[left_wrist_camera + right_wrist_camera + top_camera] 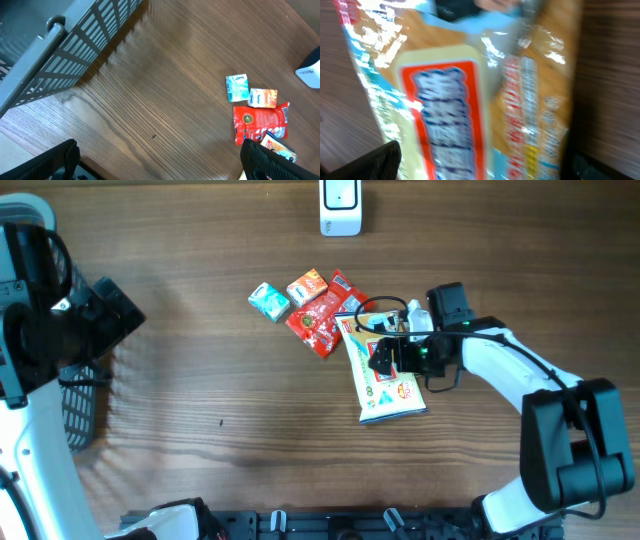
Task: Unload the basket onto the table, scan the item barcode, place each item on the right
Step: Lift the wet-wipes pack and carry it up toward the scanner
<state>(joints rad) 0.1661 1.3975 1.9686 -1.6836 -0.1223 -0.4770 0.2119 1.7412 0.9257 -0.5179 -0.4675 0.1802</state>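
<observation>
Right up close in the right wrist view, a big crinkly snack bag (pixel 445 115) fills the frame, blurred, orange and yellow with a red-edged panel and pale blue trim. The right gripper (pixel 383 358) hangs directly over it, and its dark fingers (pixel 377 162) sit in the two bottom corners of that view, jaws spread wide, one on each side of the bag and not pinching it. From overhead, the bag lies flat on the wooden table (pixel 200 450), right of centre, its long side running from upper left to lower right.

Just past the bag's upper end, a red packet (pixel 318 323) touches it, partly tucked under its corner. An orange packet (pixel 307 286) sits against the red one, and a teal packet (pixel 268 301) lies just beside that, toward the left.

Over at the left edge, the left gripper (pixel 159 162) hangs above bare wood, well apart from the pile, fingers (pixel 52 162) wide open and empty. A dark slatted basket (pixel 75 55) stands next to it.

Farthest off, at the top edge of the overhead frame, stands a white scanner (pixel 340 208).
</observation>
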